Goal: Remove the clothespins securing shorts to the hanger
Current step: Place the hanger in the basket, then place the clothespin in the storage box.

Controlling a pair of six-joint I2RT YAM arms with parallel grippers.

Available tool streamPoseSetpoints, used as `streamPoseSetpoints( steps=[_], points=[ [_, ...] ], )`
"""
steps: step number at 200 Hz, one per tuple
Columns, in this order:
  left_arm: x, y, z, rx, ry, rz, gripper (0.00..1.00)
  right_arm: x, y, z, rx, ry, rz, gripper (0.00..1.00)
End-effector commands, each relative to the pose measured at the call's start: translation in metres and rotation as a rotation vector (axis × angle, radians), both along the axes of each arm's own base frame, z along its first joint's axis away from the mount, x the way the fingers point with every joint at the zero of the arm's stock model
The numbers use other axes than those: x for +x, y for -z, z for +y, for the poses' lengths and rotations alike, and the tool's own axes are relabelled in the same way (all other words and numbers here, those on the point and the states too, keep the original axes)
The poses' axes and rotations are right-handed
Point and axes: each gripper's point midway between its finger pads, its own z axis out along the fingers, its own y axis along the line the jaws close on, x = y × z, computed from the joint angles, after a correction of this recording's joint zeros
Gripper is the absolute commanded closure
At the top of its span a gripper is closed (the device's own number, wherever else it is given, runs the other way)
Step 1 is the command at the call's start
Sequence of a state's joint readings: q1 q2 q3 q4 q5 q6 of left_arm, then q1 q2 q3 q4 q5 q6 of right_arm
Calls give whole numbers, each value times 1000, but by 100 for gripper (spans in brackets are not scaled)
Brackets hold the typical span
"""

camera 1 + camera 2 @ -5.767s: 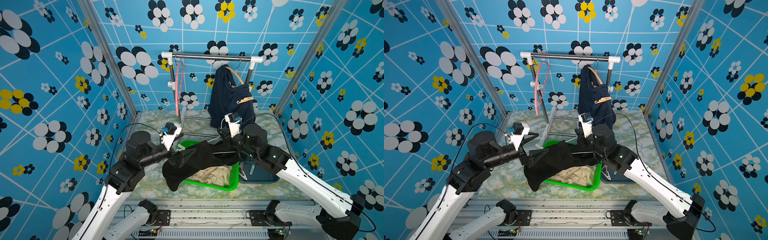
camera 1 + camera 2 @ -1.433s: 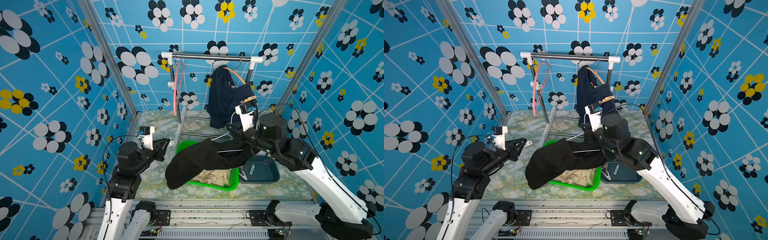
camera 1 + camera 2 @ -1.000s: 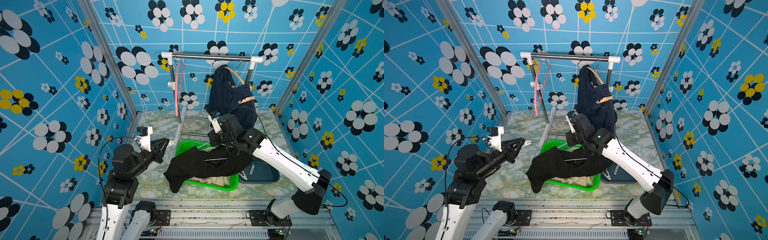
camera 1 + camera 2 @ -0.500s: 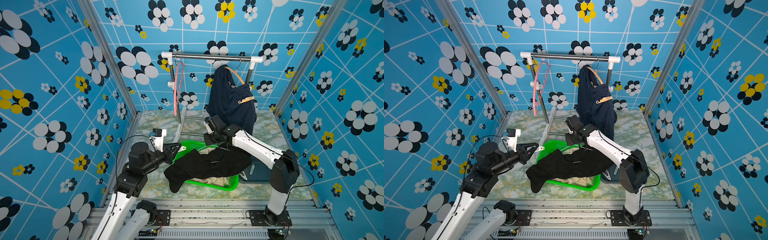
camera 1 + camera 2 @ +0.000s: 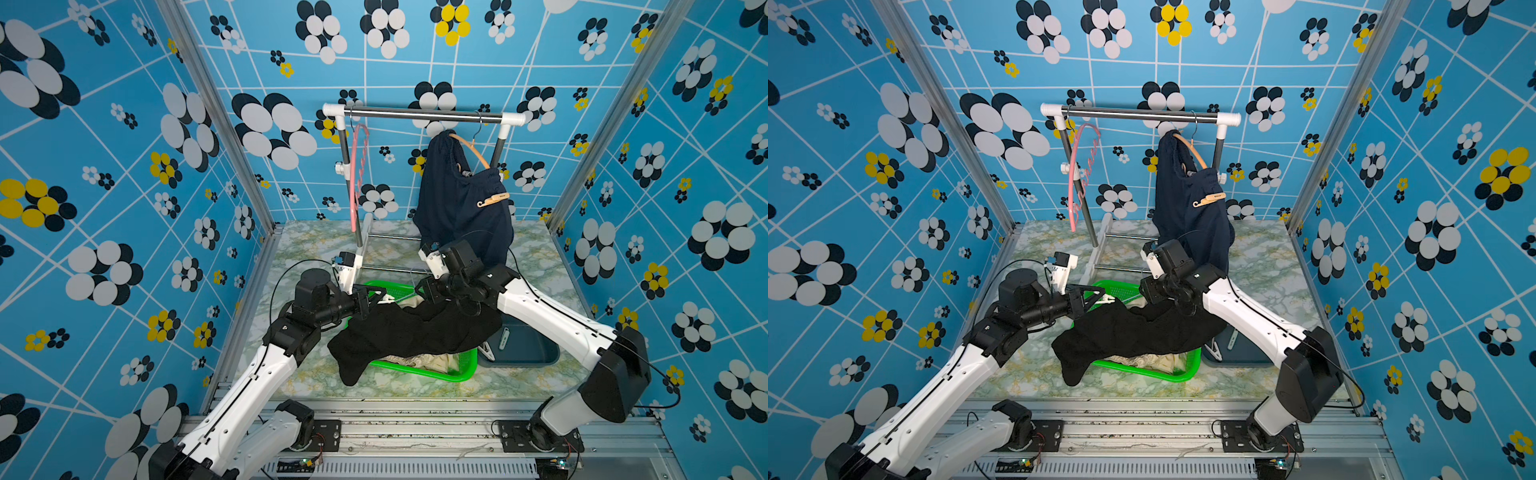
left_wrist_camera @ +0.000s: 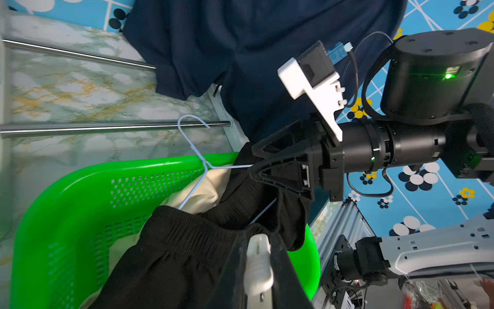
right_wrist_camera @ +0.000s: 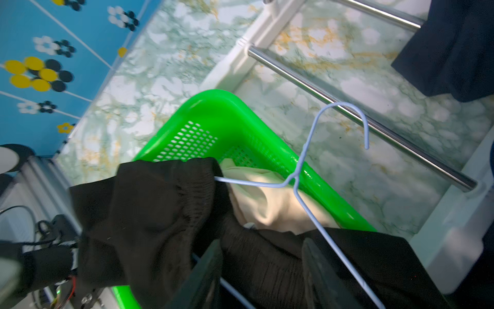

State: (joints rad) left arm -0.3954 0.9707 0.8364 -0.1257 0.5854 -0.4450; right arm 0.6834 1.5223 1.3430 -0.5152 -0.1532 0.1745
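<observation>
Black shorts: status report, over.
Left gripper shut on white clothespin. Right gripper open at wire hanger. Black shorts on hanger, draped over green basket. Beige shorts beneath.

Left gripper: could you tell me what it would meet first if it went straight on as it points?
Most likely the black shorts, bunched just ahead of the left gripper and its white clothespin; depth is unclear.
</observation>
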Motion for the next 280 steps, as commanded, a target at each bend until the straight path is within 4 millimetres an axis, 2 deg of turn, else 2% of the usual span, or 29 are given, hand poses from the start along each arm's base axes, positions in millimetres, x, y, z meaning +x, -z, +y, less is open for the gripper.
streamPoseSetpoints(
  steps=[1,20,45,72,95,134,169,197,225,249,272,280],
  points=[
    [-24,-37,-22,-16,233,-199,100,-25,-28,18,141,-187,-41,49],
    [-36,-45,-30,-18,344,-271,100,-51,-39,27,226,-306,-23,46],
    [-47,-54,-36,-37,436,-322,100,-82,-52,34,326,-453,-2,37],
    [-57,-63,-41,-55,498,-353,100,-97,-66,36,388,-530,-6,34],
    [-56,-64,-41,-43,494,-356,100,-108,-76,36,420,-588,-13,34],
    [-55,-69,-41,-45,494,-368,100,-120,-82,28,400,-617,-34,32],
    [-59,-68,-48,-50,521,-367,100,-119,-102,26,440,-605,-106,31],
    [-62,-66,-56,-54,550,-358,100,-112,-109,33,468,-598,-110,39],
    [-61,-69,-58,-65,545,-363,100,-110,-105,39,479,-612,-78,44],
    [-58,-68,-60,-61,533,-359,100,-111,-103,42,494,-626,-55,54],
    [-55,-67,-60,-59,519,-361,100,-112,-99,43,499,-631,-36,57],
    [-54,-68,-60,-61,514,-363,100,-112,-98,44,500,-632,-32,61]
  ],
)
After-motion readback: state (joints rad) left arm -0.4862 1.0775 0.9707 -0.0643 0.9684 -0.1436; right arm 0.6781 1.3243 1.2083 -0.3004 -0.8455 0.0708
